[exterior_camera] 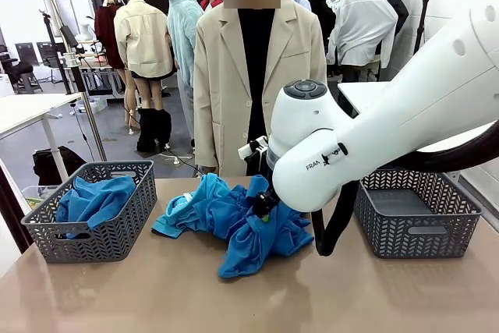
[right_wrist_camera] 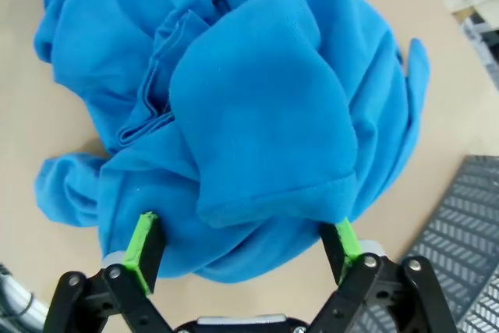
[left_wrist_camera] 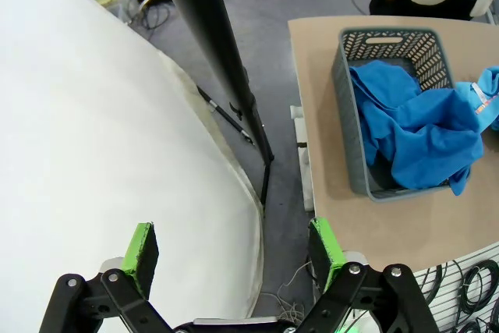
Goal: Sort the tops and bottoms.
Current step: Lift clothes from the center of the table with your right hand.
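Table [exterior_camera: 156, 294] centre: blue shirt pile [exterior_camera: 222, 220] heaped, long axis run left–right in front view. Right gripper [right_wrist_camera: 243, 232] set over pile's right part, fingers spread. Raised fold [right_wrist_camera: 257, 115] lodged straight ahead between green pads [right_wrist_camera: 144, 239], not yet pinched. Left gripper [left_wrist_camera: 232, 243] likewise spread, held off table's left edge, well apart from pile. One blue shirt [left_wrist_camera: 413, 130] laid in left basket [left_wrist_camera: 347, 130]. Judged: right arm nearer, closing on fold called for next.
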`<state>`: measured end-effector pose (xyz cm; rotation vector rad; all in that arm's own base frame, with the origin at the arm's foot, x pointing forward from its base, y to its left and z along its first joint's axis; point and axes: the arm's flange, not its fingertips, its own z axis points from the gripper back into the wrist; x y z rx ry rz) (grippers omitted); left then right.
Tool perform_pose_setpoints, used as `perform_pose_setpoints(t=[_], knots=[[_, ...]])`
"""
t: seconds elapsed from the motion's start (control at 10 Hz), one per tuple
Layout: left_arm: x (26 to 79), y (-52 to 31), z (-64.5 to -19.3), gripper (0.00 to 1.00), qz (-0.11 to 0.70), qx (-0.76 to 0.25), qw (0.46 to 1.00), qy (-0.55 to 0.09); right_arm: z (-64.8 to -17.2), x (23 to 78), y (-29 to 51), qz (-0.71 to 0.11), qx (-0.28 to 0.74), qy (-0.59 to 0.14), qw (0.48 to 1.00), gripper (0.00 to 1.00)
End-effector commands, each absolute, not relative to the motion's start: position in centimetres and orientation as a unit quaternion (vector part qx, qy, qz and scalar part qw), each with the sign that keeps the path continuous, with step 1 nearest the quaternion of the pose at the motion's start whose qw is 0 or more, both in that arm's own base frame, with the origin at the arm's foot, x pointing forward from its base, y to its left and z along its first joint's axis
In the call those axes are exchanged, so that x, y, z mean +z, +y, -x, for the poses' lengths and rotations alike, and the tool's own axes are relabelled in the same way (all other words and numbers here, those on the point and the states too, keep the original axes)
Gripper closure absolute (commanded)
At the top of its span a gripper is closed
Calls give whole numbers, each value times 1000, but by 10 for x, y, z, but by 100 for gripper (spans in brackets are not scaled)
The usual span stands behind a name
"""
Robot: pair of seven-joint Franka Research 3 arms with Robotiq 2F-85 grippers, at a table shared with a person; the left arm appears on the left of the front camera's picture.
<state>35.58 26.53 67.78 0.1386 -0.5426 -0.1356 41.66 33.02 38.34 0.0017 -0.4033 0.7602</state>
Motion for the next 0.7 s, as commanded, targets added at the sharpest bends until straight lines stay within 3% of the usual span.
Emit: perform_pose_setpoints(t=[0.0, 0.1, 0.6], knots=[[678, 264, -356, 0, -67, -62, 959, -268, -421, 379, 337, -18, 347, -182, 920, 0], [678, 264, -356, 0, -67, -62, 959, -268, -424, 380, 334, -16, 336, -188, 923, 11], [678, 264, -356, 0, -67, -62, 959, -268, -421, 389, 332, -30, 335, -190, 922, 100]])
